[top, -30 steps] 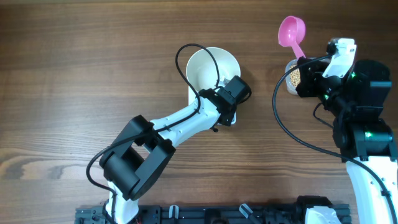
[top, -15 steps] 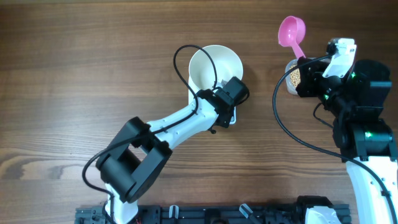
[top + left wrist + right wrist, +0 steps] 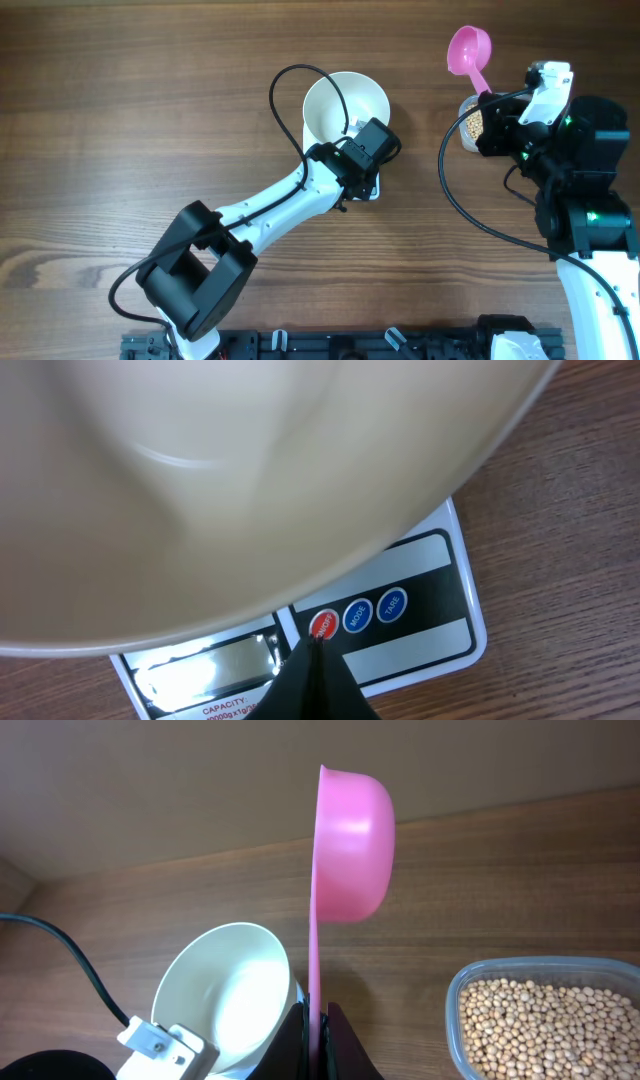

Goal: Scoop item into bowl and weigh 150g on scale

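The white bowl (image 3: 340,103) sits on the scale (image 3: 440,615), which it mostly covers from overhead. In the left wrist view, my left gripper (image 3: 318,642) is shut with nothing in it. Its joined tips hover just above the scale's red button (image 3: 324,623), next to two blue buttons and the grey display (image 3: 200,670). From overhead, the left gripper (image 3: 368,160) sits over the scale's front edge. My right gripper (image 3: 322,1020) is shut on the handle of a pink scoop (image 3: 352,845), held upright and empty. The beans (image 3: 545,1020) lie in a clear tub (image 3: 472,122) beside it.
The wooden table (image 3: 150,120) stretches bare to the left and front. The left arm's black cable (image 3: 285,90) loops over the bowl's left rim. The right arm's body (image 3: 585,170) stands at the right edge, just in front of the tub.
The left arm's elbow has swung toward the lower left while its gripper stayed at the scale's front. The right arm and the scoop have not moved.
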Action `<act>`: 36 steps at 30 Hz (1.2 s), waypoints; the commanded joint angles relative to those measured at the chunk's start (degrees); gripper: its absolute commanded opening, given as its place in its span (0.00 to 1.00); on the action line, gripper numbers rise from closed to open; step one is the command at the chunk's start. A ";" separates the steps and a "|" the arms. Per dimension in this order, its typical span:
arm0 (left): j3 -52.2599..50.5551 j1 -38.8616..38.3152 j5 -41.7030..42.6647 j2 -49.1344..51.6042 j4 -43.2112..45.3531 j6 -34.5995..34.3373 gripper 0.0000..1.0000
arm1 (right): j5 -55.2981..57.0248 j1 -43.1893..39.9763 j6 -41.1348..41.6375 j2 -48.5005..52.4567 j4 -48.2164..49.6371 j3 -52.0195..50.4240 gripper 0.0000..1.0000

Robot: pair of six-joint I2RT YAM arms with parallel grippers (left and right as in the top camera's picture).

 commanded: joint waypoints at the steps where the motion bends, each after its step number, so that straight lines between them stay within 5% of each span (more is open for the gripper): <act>1: -0.37 0.22 0.70 1.64 0.13 -0.52 0.04 | -1.36 -0.22 -0.74 0.07 -0.04 0.81 0.04; 36: -0.63 0.22 0.63 12.96 1.77 -0.55 0.04 | -1.36 -0.22 -0.94 0.07 -0.07 0.81 0.04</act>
